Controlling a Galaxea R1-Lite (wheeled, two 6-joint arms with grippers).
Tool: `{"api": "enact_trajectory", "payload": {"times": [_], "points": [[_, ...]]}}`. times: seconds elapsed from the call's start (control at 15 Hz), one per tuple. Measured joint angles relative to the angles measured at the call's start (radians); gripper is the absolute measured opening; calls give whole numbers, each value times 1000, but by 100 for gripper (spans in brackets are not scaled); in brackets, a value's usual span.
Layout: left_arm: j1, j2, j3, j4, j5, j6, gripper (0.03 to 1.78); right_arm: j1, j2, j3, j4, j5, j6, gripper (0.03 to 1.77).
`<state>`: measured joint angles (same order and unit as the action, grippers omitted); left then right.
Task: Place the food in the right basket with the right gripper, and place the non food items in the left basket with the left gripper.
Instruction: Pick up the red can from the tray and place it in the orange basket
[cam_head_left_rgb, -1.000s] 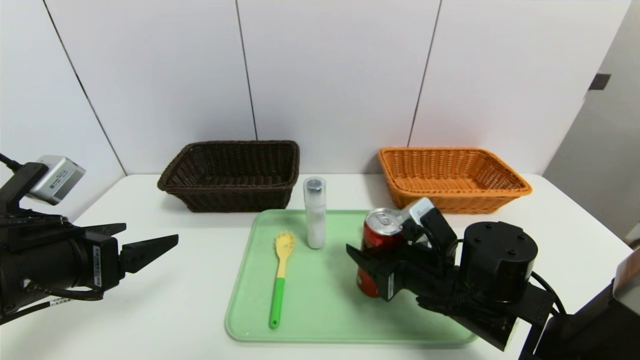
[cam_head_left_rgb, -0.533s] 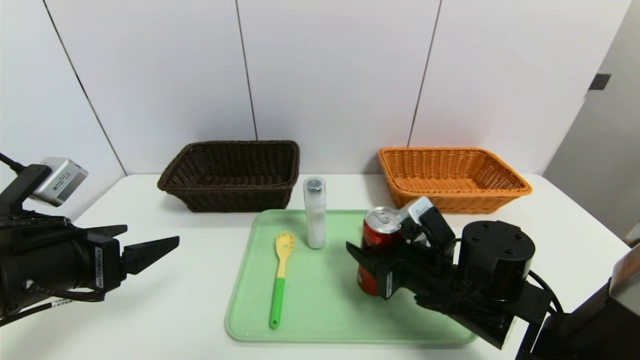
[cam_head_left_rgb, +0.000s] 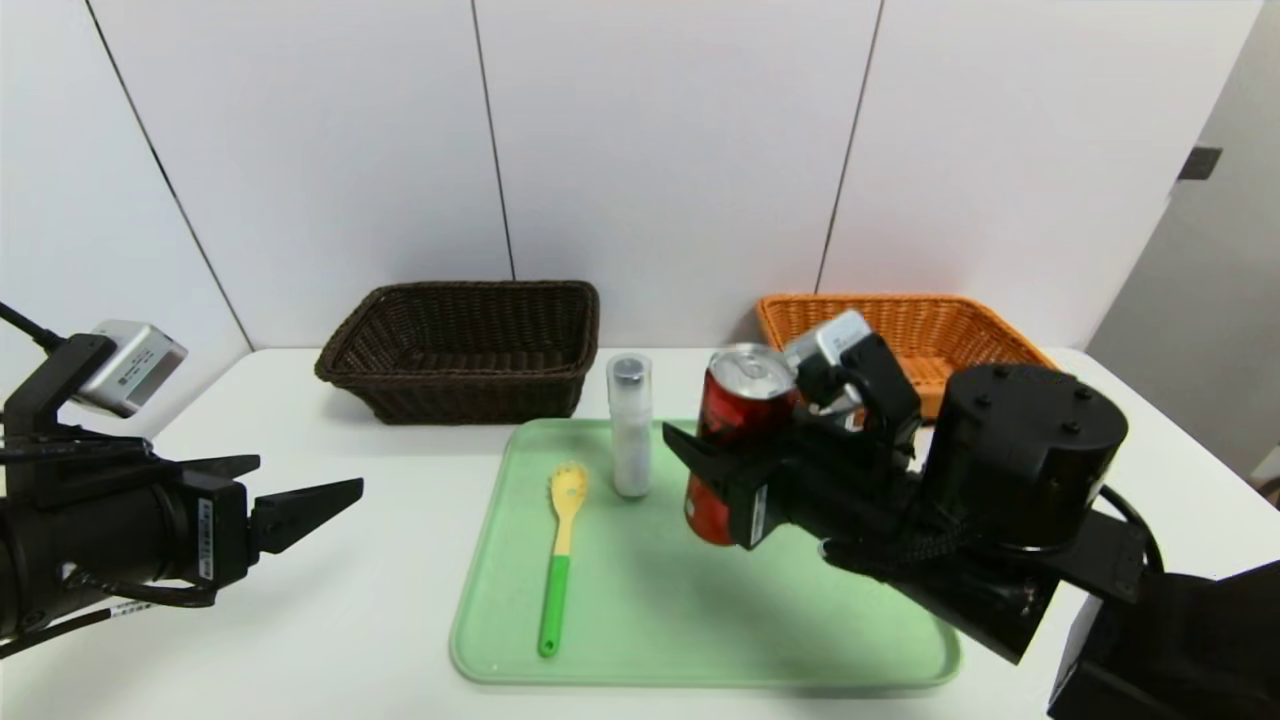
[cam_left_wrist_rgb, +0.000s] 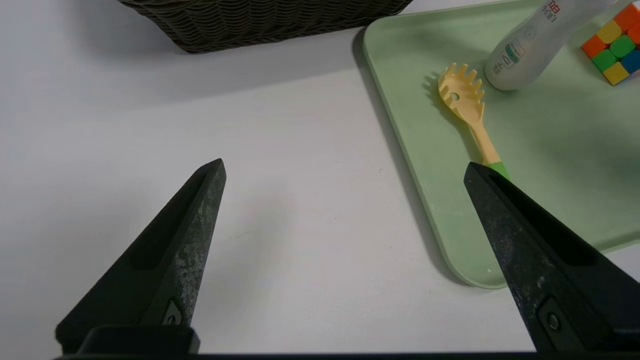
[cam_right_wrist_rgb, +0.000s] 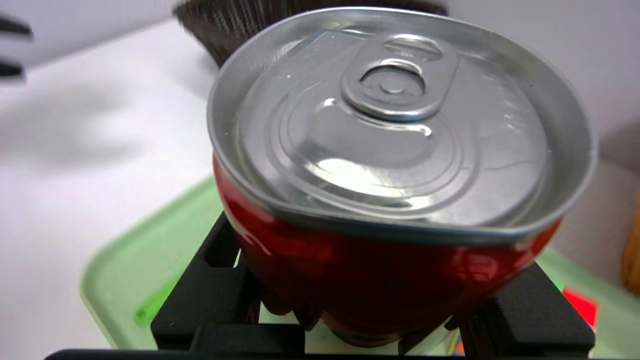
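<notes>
My right gripper (cam_head_left_rgb: 735, 485) is shut on the red drink can (cam_head_left_rgb: 735, 430), holding it slightly tilted above the green tray (cam_head_left_rgb: 640, 620). Seen from the right wrist, the can's silver top (cam_right_wrist_rgb: 395, 125) fills the view between the black fingers (cam_right_wrist_rgb: 210, 295). The orange-tan right basket (cam_head_left_rgb: 965, 325) sits behind the right arm, and the dark brown left basket (cam_head_left_rgb: 465, 345) is at the back left. A white bottle (cam_head_left_rgb: 630, 425) and a yellow spoon (cam_head_left_rgb: 562, 540) are on the tray. The puzzle cube (cam_left_wrist_rgb: 615, 45) shows beside the bottle (cam_left_wrist_rgb: 530, 45) in the left wrist view and partly behind the can in the right wrist view. My left gripper (cam_head_left_rgb: 300, 495) hovers open over bare table left of the tray.
The white table (cam_head_left_rgb: 330, 620) ends at a white panelled wall just behind both baskets. Bare table surface lies between the left gripper (cam_left_wrist_rgb: 345, 170) and the tray's edge (cam_left_wrist_rgb: 400, 150). The spoon (cam_left_wrist_rgb: 467, 110) lies close to that tray edge.
The right gripper has risen with the can, lifting it off the tray and slightly toward the back left. The left arm has barely moved.
</notes>
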<state>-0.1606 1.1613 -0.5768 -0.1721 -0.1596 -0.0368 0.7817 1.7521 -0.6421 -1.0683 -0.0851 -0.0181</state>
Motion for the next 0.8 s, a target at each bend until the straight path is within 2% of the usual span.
{"api": "enact_trajectory", "payload": {"times": [0.2,0.33,0.47,0.6,0.73,0.8], "points": [[-23,3,-1,0,26,0,169,-23,-81,-214,242,-11,5,100],[-50,8,-1,0,51,-2,169,-84,-111,-389,410,-1,4,100],[-67,14,-1,-1,60,-3,169,-170,-124,-566,580,37,3,100],[-73,20,-2,-1,61,-4,169,-285,-125,-731,793,106,8,100],[-76,25,-2,-1,61,-5,169,-398,-104,-856,978,165,16,100],[-78,28,-2,-3,61,-5,169,-444,-87,-893,1029,176,18,100]]}}
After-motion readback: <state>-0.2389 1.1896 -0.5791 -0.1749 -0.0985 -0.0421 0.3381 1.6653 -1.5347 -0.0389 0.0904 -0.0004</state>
